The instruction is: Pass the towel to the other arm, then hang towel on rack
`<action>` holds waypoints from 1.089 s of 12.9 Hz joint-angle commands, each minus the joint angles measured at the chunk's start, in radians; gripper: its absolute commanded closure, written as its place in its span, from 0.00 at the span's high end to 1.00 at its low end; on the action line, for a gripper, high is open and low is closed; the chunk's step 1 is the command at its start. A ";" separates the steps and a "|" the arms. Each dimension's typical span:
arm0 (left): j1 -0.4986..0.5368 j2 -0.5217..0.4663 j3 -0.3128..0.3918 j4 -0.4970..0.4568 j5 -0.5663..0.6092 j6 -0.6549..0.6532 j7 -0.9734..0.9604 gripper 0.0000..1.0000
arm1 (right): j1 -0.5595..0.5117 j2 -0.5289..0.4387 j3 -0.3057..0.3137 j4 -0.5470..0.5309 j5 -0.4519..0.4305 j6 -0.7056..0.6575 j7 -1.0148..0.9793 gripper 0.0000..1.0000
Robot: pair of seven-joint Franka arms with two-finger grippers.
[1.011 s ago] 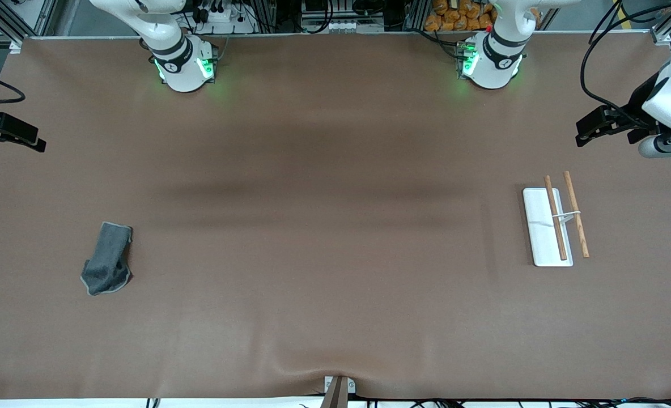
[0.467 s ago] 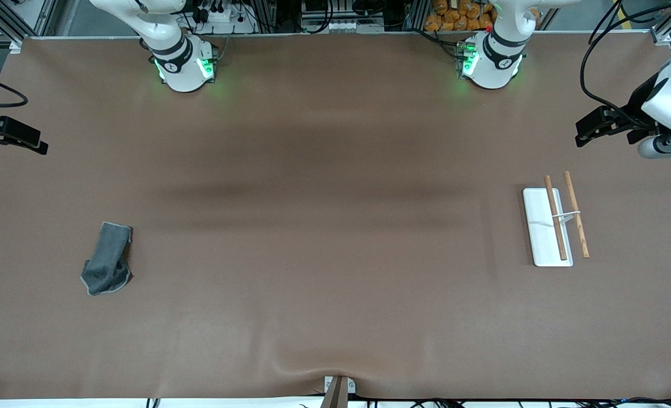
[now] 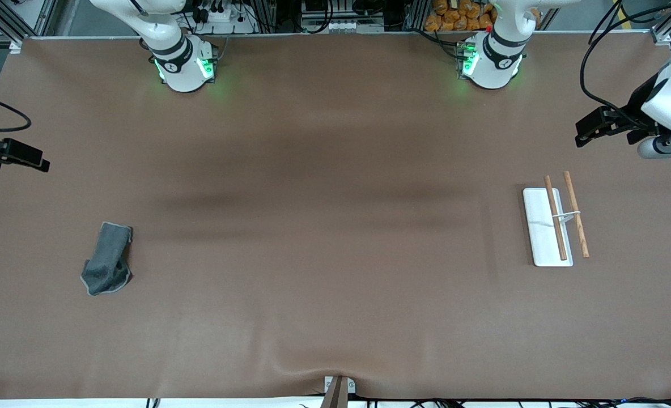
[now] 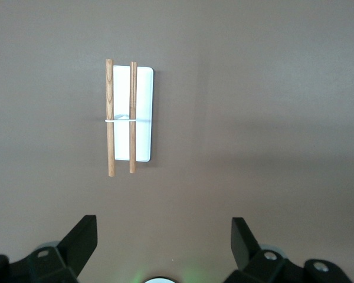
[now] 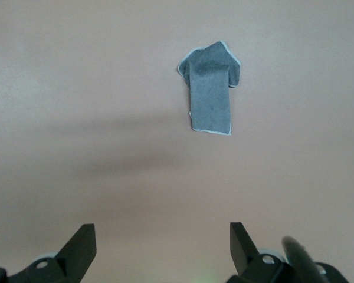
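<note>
The dark grey towel [image 3: 107,259] lies crumpled and folded on the brown table toward the right arm's end; it also shows in the right wrist view [image 5: 209,88]. The rack [image 3: 555,224], a white base with two brown rods, stands toward the left arm's end and shows in the left wrist view [image 4: 130,115]. My right gripper [image 5: 162,247] [image 3: 35,160] is open and empty, up in the air over the table's end near the towel. My left gripper [image 4: 164,244] is open and empty, held over the table's end near the rack [image 3: 587,129].
The two arm bases [image 3: 182,62] [image 3: 491,59] stand along the table edge farthest from the front camera. A small metal bracket [image 3: 338,388] sits at the nearest edge. The brown mat [image 3: 335,226] lies between towel and rack.
My right gripper has shifted a little toward the towel. The left arm, the towel and the rack have not moved.
</note>
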 commanded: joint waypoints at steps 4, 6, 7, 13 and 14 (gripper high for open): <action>0.006 0.015 -0.001 0.017 -0.025 -0.009 0.017 1.00 | -0.039 0.138 0.005 0.016 -0.040 0.074 0.010 1.00; 0.006 0.015 -0.001 0.017 -0.025 -0.008 0.017 1.00 | -0.044 0.191 0.005 0.016 -0.039 0.122 0.012 1.00; 0.006 0.015 -0.001 0.017 -0.025 -0.008 0.017 1.00 | -0.053 0.225 0.003 0.016 -0.037 0.143 0.015 1.00; 0.006 0.015 -0.001 0.017 -0.025 -0.005 0.017 1.00 | -0.137 0.348 0.005 0.021 -0.036 0.301 0.001 1.00; 0.006 0.015 -0.001 0.017 -0.025 -0.006 0.015 1.00 | -0.141 0.377 0.005 0.021 -0.034 0.355 -0.001 1.00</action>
